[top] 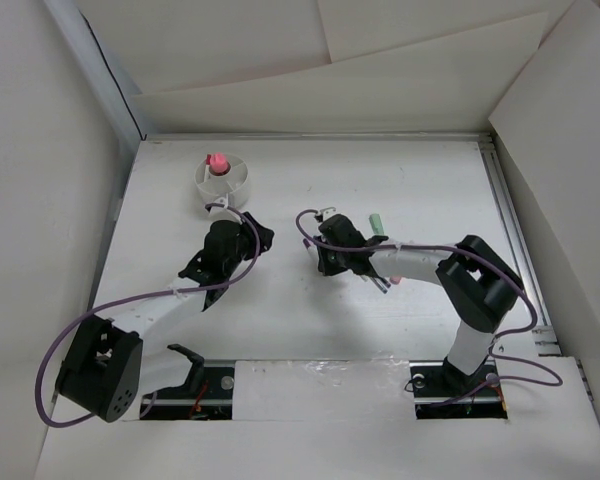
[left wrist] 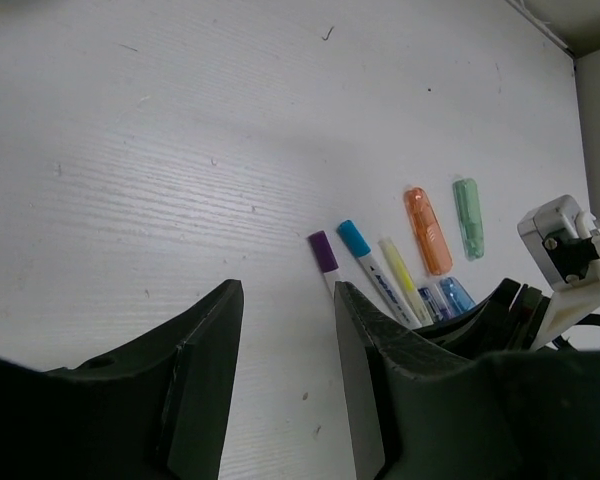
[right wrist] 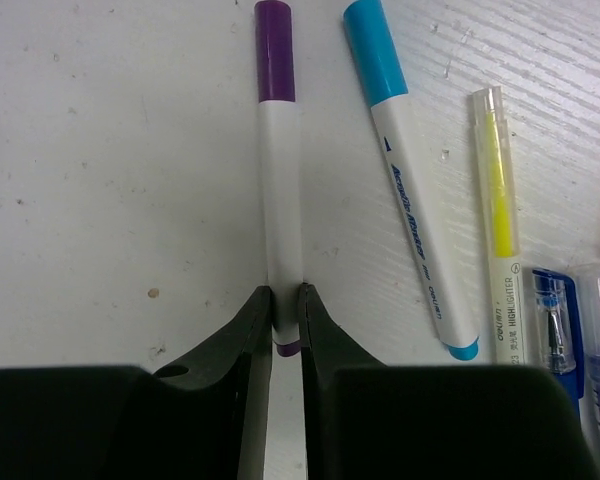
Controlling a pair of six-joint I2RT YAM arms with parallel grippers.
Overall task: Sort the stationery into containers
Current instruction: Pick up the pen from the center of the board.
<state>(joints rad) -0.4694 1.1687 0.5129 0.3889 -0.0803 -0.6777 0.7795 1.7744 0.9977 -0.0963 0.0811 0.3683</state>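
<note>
As right claw (right wrist: 286,302) clamps purple pen (right wrist: 280,200), table (right wrist: 100,150) leftward

Pens in a row, glue in the cup.
The purple pen (right wrist: 278,180), blue pen (right wrist: 405,170) and yellow highlighter (right wrist: 500,230) lie flat, side by side. A pink-capped glue stick (top: 217,162) stands in the round white cup (top: 236,186).

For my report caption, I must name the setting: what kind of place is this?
Probably a laboratory robot cell: a white table boxed in by plain white panels, left arm and right arm bolted at its near edge, pens laid out in a row.
</note>
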